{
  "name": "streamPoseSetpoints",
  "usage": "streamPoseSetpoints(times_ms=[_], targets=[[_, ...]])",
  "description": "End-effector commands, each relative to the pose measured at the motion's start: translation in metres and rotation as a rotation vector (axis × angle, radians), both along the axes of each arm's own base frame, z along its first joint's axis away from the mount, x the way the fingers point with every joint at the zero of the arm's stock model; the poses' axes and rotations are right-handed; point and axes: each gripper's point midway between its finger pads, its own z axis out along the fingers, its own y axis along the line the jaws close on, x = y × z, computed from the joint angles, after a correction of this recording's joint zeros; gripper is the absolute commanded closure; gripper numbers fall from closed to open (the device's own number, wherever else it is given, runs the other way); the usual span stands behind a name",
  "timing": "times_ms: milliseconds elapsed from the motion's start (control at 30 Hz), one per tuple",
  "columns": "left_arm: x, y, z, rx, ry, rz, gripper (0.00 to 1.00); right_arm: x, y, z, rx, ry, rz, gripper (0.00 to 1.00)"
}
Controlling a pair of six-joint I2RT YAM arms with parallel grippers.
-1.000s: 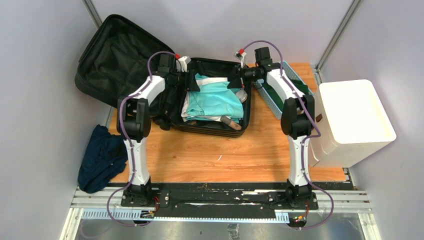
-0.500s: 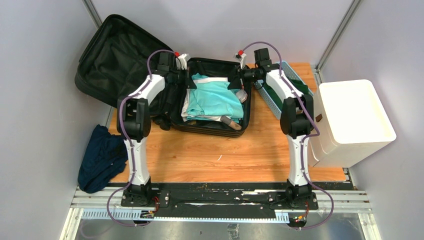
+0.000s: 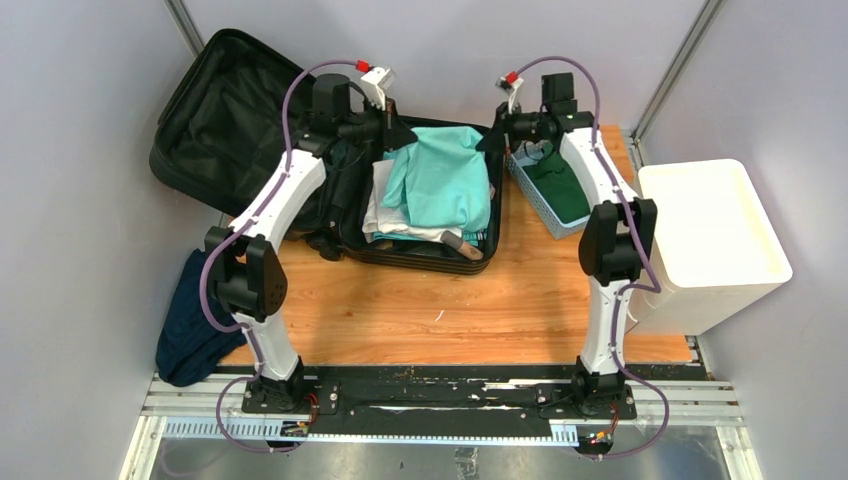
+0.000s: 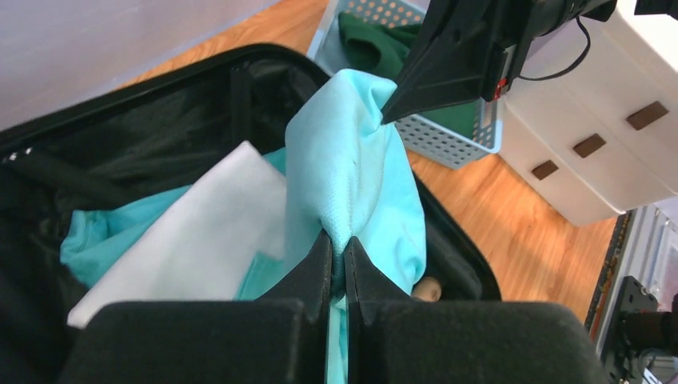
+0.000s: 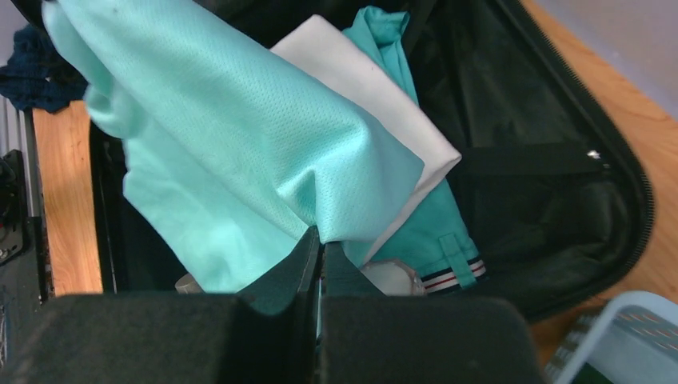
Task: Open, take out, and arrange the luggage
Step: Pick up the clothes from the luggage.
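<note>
While the luggage (image 3: 250,120) lies open at the far-left corner of the table (image 3: 450,310), lid tipped back past the edge, we see both arms over its base. L pincer (image 4: 337,240) is clenched on one end of a teal shirt (image 3: 440,180) and R pincer (image 5: 318,236) on the other, so the shirt hangs between them above a white garment (image 3: 380,200) in the base. Far-right corner: blue basket (image 3: 527,192) w/ green cloth (image 3: 560,190). White drawer unit (image 3: 710,240) sits beside the right edge; navy cloth (image 3: 200,320) drapes off the left edge.

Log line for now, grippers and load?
left gripper: shut on teal shirt | right gripper: shut on teal shirt | teal shirt: held above open luggage
</note>
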Motion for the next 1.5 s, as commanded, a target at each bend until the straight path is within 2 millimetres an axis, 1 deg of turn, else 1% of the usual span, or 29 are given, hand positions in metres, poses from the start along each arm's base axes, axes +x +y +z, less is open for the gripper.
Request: streamPoseSetpoints(times_ms=[0, 100, 233, 333, 467, 533, 600, 733, 800, 867, 933, 1000, 1100, 1200, 1267, 1333, 1400, 1467], targets=[[-0.003, -0.018, 0.032, -0.050, -0.074, -0.026, 1.00, -0.004, -0.017, 0.051, 0.060, -0.060, -0.011, 1.00], [-0.008, -0.038, 0.055, -0.077, -0.122, -0.050, 1.00, -0.009, -0.025, 0.067, 0.085, -0.066, -0.016, 1.00], [-0.015, -0.068, 0.080, -0.115, -0.167, -0.089, 1.00, -0.015, -0.038, 0.084, 0.103, -0.080, -0.028, 1.00], [-0.017, -0.082, 0.097, -0.149, -0.194, -0.104, 1.00, -0.018, -0.048, 0.094, 0.111, -0.093, -0.039, 1.00], [-0.019, -0.094, 0.116, -0.189, -0.220, -0.114, 1.00, -0.021, -0.060, 0.106, 0.126, -0.106, -0.052, 1.00], [-0.018, -0.096, 0.118, -0.197, -0.226, -0.112, 1.00, -0.023, -0.062, 0.110, 0.134, -0.107, -0.047, 1.00], [-0.016, -0.096, 0.113, -0.189, -0.217, -0.104, 1.00, -0.024, -0.061, 0.108, 0.138, -0.099, -0.042, 1.00], [-0.013, -0.094, 0.098, -0.151, -0.200, -0.088, 1.00, -0.027, -0.059, 0.090, 0.149, -0.046, -0.029, 1.00], [-0.011, -0.092, 0.089, -0.140, -0.186, -0.083, 1.00, -0.027, -0.060, 0.081, 0.144, -0.029, -0.033, 1.00], [-0.005, -0.088, 0.077, -0.133, -0.156, -0.066, 1.00, -0.025, -0.058, 0.069, 0.136, -0.006, -0.040, 1.00], [0.005, -0.078, 0.058, -0.147, -0.092, -0.031, 1.00, -0.021, -0.053, 0.055, 0.119, 0.018, -0.048, 1.00], [0.021, -0.059, 0.038, -0.177, -0.015, 0.033, 1.00, -0.015, -0.045, 0.040, 0.095, 0.036, -0.055, 1.00], [0.038, -0.038, 0.001, -0.181, 0.081, 0.096, 1.00, -0.002, -0.035, 0.019, 0.046, 0.047, -0.081, 1.00], [0.047, -0.027, -0.044, -0.164, 0.200, 0.135, 1.00, 0.011, -0.025, 0.001, -0.001, 0.074, -0.095, 1.00], [0.049, -0.021, -0.073, -0.137, 0.274, 0.165, 1.00, 0.015, -0.016, -0.015, -0.040, 0.095, -0.095, 1.00], [0.049, -0.014, -0.098, -0.114, 0.346, 0.197, 1.00, 0.019, -0.011, -0.030, -0.085, 0.105, -0.104, 1.00], [0.047, -0.008, -0.119, -0.094, 0.411, 0.224, 1.00, 0.021, -0.008, -0.043, -0.136, 0.104, -0.114, 0.99], [0.044, -0.002, -0.136, -0.074, 0.463, 0.248, 1.00, 0.022, -0.008, -0.054, -0.188, 0.098, -0.127, 0.99]])
